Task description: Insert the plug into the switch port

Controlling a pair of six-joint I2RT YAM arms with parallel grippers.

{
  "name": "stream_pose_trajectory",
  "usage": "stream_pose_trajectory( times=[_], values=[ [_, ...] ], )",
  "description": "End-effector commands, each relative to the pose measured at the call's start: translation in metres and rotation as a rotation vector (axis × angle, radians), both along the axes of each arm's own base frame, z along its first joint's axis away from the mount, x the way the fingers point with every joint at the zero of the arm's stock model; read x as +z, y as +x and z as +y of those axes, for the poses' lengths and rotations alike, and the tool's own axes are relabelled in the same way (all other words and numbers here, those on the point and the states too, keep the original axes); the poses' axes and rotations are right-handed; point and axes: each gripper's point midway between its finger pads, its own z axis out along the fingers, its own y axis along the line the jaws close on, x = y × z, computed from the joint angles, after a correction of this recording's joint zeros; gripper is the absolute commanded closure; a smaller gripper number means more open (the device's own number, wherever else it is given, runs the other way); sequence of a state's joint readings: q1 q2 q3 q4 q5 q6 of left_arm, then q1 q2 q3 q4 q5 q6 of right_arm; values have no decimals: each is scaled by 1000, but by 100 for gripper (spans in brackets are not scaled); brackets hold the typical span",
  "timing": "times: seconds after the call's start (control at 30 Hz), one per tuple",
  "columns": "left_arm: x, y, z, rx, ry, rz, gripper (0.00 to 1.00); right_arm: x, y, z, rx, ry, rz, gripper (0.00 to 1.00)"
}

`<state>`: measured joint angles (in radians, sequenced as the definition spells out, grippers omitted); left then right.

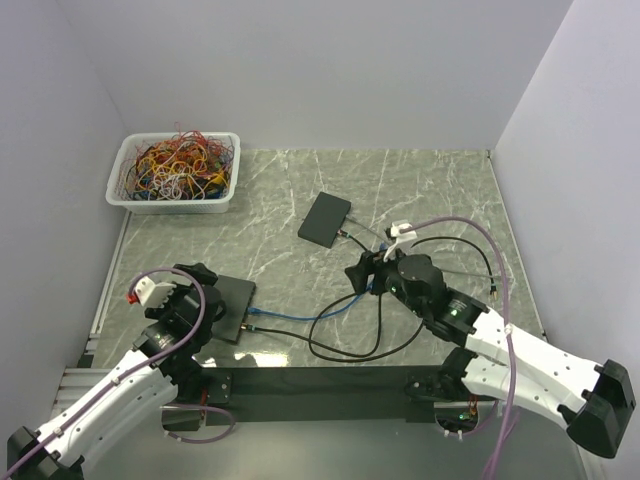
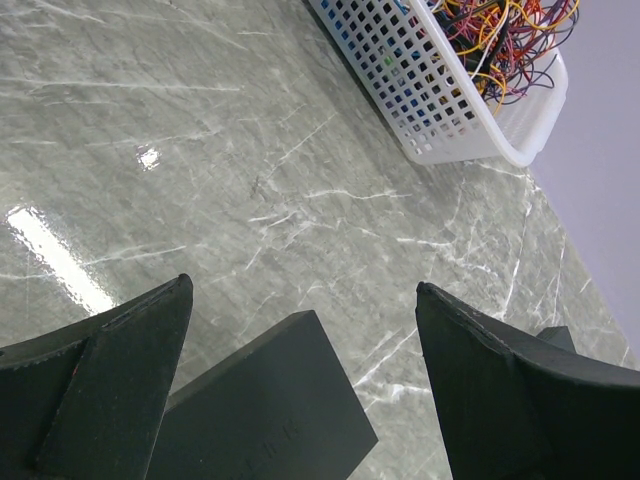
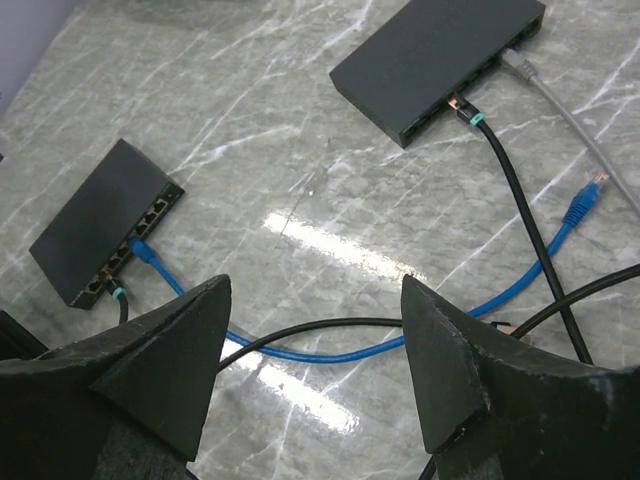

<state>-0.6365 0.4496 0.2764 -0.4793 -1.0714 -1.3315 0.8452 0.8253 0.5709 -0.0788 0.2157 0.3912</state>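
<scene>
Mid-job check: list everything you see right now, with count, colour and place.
far switch: one, black, mid-table
near switch: one, black, front left, below the left tool
blue cable: one, blue, one end in the near switch, its loose plug lying on the table beside the far switch
black cabling: count unclear, black, a plug in each switch, looping front right
grey cable: one, grey, plugged into the far switch
basket: one, white, far left corner, full of tangled coloured wires
table: one, grey-green marble
left tool: one, black, open, holding nothing
right tool: one, black, open, holding nothing, above the cables
</scene>
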Motion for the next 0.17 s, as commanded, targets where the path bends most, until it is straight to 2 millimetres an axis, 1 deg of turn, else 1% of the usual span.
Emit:
stream_pose_trajectory(
  times=[0.0,0.13],
  values=[
    [4,1,2,16,0,-19,1,13,-3,2,23,64,-64,25],
    [5,2,1,8,4,-18,1,18,-7,4,46,79,-70,23]
  ],
)
